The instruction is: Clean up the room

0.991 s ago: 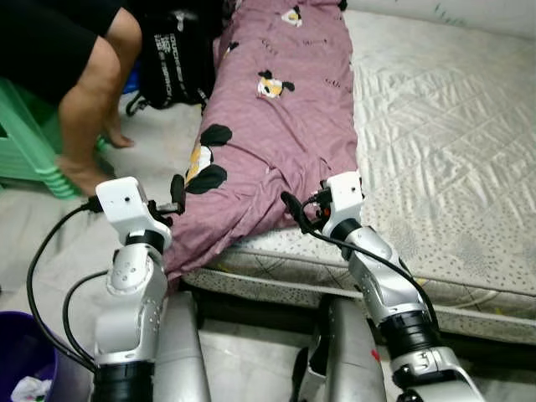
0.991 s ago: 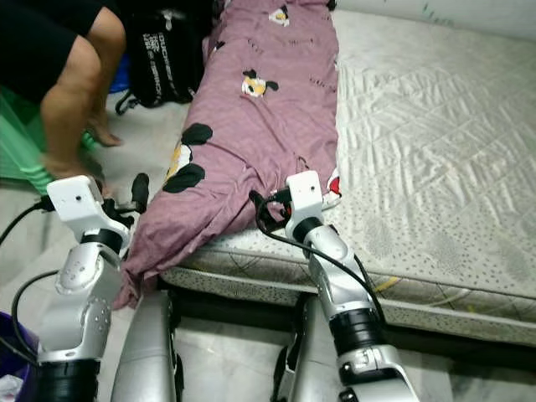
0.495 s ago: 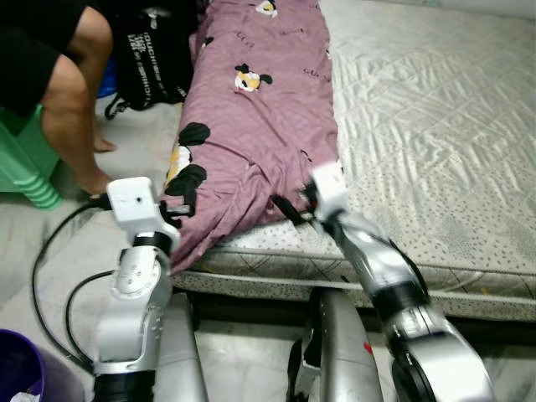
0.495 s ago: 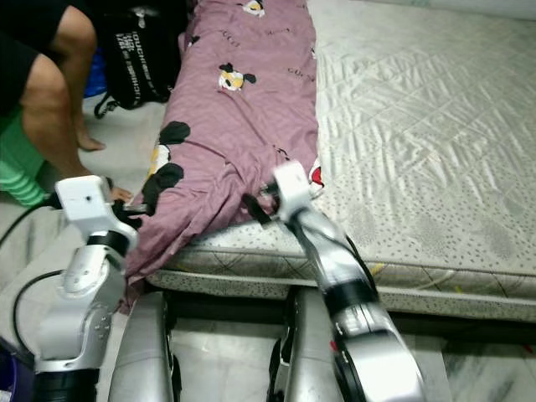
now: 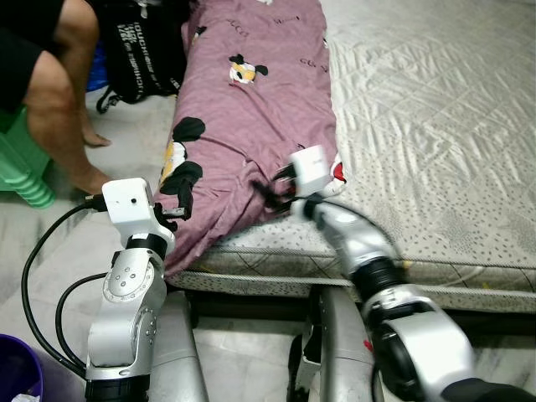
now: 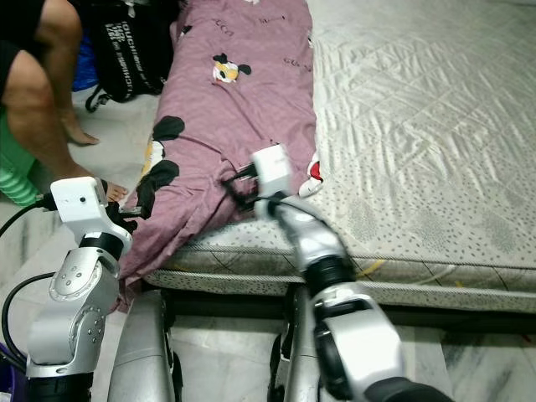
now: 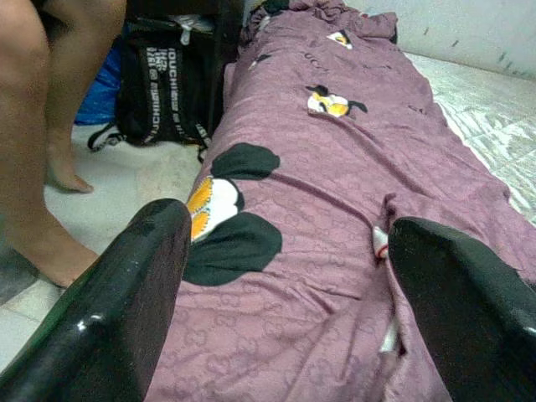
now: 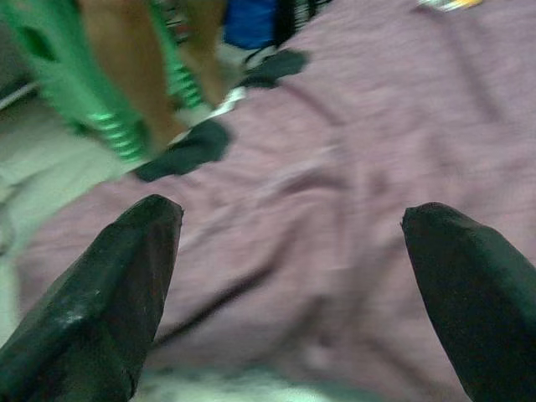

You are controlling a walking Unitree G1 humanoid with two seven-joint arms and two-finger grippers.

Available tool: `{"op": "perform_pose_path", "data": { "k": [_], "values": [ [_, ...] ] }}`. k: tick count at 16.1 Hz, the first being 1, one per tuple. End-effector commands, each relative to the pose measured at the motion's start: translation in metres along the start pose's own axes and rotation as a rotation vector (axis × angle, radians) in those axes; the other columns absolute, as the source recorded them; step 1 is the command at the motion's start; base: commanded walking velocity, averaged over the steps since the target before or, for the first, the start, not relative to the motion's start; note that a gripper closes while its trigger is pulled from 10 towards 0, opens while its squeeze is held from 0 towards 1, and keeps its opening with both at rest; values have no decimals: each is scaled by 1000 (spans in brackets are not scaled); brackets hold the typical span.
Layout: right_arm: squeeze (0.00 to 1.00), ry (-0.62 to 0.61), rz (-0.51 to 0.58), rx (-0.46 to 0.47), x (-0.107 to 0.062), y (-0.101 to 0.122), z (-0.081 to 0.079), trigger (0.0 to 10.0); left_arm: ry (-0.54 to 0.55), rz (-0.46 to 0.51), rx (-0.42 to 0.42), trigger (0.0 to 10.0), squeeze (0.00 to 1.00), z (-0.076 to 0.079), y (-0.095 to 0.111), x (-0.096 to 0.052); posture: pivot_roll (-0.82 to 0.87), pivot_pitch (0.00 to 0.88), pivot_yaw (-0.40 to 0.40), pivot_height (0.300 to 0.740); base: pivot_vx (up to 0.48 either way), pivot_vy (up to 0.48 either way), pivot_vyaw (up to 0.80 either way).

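A purple blanket (image 5: 251, 109) with cartoon prints lay along the mattress (image 5: 435, 126) edge, its end drooping over the side. The right gripper (image 5: 266, 194), fingers spread wide, hovered over that drooping end. The left gripper (image 5: 177, 205), also wide open, was just beside the blanket's hanging edge. A person's leg (image 5: 59, 100) stood beyond it, near a black backpack (image 5: 146, 50).

The purple blanket (image 5: 251, 109) is soft matt cloth, creased. The mattress (image 5: 435, 126) is quilted fabric with a slight sheen. Gripper fingers (image 7: 126, 310) are glossy black plastic. The stool (image 5: 21, 172) is ribbed green plastic.
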State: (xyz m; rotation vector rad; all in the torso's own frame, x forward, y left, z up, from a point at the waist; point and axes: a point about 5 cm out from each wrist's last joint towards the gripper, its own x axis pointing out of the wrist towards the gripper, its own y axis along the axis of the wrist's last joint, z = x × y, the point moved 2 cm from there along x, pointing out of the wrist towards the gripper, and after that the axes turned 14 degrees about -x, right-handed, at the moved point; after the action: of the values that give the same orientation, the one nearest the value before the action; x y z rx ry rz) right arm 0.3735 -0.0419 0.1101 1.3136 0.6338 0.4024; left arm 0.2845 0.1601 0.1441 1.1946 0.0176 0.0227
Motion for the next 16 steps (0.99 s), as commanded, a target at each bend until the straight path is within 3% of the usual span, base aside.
{"op": "perform_pose_path", "data": {
  "k": [1,4,8,12,16],
  "values": [
    [0,15,-62,16,3,-10,-6,10000,9,-14,0,10000,0,1,-1,-6,157,186,-48,550,0,0,0],
    [0,-27,-134,60,12,-17,-22,10000,19,-36,-12,10000,0,5,-3,-20,192,235,-48,550,0,0,0],
    [0,-123,-74,132,25,2,-39,10000,37,-60,-16,10000,0,6,-3,-33,222,285,-37,550,0,0,0],
    [0,-264,16,175,25,21,-15,10000,33,-83,-18,10000,0,11,-3,-38,226,298,-30,550,0,0,0],
    [0,-223,66,235,25,29,-10,10000,38,-78,-19,10000,0,11,-1,-33,210,282,-45,550,0,0,0]
  ]
}}
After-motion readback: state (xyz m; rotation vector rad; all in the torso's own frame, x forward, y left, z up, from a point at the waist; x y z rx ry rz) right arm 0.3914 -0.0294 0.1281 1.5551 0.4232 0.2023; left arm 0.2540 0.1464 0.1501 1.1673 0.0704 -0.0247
